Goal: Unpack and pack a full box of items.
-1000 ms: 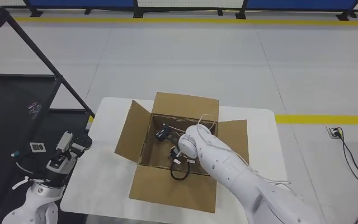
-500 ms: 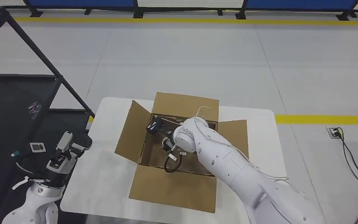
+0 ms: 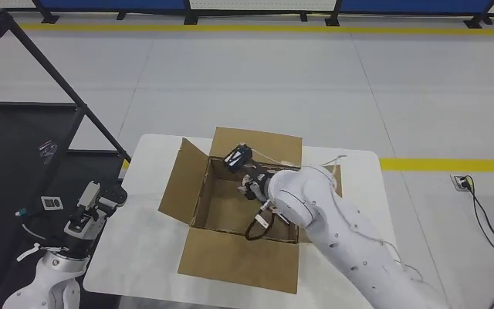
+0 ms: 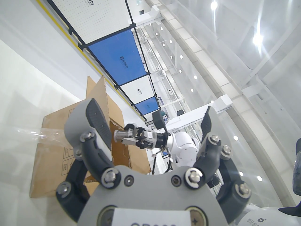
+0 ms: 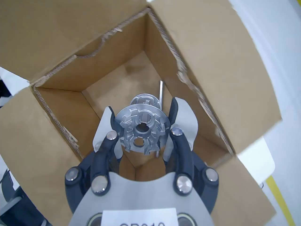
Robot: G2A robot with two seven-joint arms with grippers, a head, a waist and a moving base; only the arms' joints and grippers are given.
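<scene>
- The right gripper (image 5: 143, 115) has its jaws clenched on a grey metal part (image 5: 141, 128), a round flange with cast ribs, notches and a hole through its centre; one jaw presses each side of the rim
- Past that flange sits a second, smaller round face of the same grey metal, and beside it a thin metal rod (image 5: 161, 90); I cannot tell whether the rod belongs to the part
- Gripper and part hang over the open mouth of the cardboard box (image 5: 207, 48), toward its far wall, with the brown floor of the box below them
- From above, the right gripper (image 3: 248, 185) is over the back half of the box (image 3: 239, 259), whose four flaps are folded outward
- The box stands about mid-way along the white worktop (image 3: 147, 232)
- The left gripper (image 4: 150, 116) is released, jaws spread wide with nothing between them, pointing up and across toward the box (image 4: 54, 142)
- It sits off the worktop's left edge (image 3: 104, 197), well apart from the box
</scene>
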